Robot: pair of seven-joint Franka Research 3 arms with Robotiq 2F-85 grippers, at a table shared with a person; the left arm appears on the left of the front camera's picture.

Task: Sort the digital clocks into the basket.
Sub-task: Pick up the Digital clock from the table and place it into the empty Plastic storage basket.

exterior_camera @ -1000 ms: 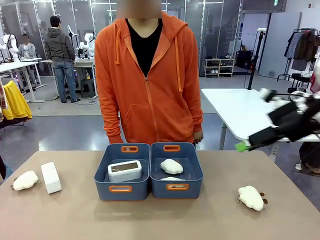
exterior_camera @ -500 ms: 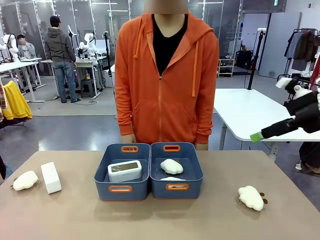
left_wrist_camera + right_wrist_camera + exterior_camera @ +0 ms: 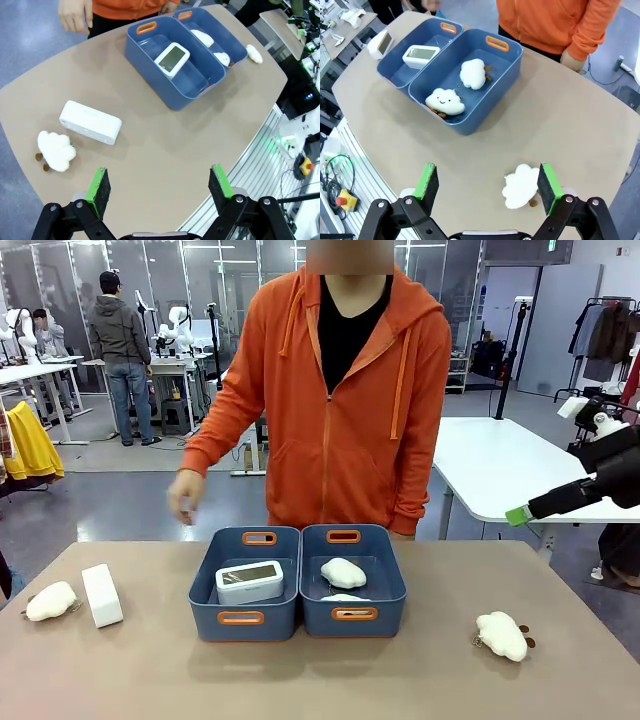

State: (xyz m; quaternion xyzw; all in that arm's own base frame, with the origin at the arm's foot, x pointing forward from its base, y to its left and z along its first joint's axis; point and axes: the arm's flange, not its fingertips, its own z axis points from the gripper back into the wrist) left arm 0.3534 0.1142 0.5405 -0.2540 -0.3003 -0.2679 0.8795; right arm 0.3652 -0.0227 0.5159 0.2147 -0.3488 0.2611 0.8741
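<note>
One white digital clock point(image 3: 249, 582) lies in the left basket point(image 3: 243, 626), its dark face up; the left wrist view shows the clock point(image 3: 171, 58) inside that basket point(image 3: 165, 92). A second clock point(image 3: 102, 595) stands on the table at the left, outside the baskets, also visible in the left wrist view point(image 3: 90, 122) and the right wrist view point(image 3: 381, 44). My left gripper point(image 3: 159, 189) hangs open high above the table's near left side. My right gripper point(image 3: 520, 514) is raised off the table at the right and hangs open over the table's right side point(image 3: 486, 185).
The right tub point(image 3: 353, 626) holds two cream plush toys point(image 3: 474, 73). More plush toys lie on the table at the far left point(image 3: 52, 601) and at the right point(image 3: 502, 635). The person stands behind the tubs, one hand point(image 3: 185, 495) raised above the far left edge.
The person has shifted to the right and lifted a hand out on the picture's left. My right gripper has drawn back toward the right edge. The clocks have not moved.
</note>
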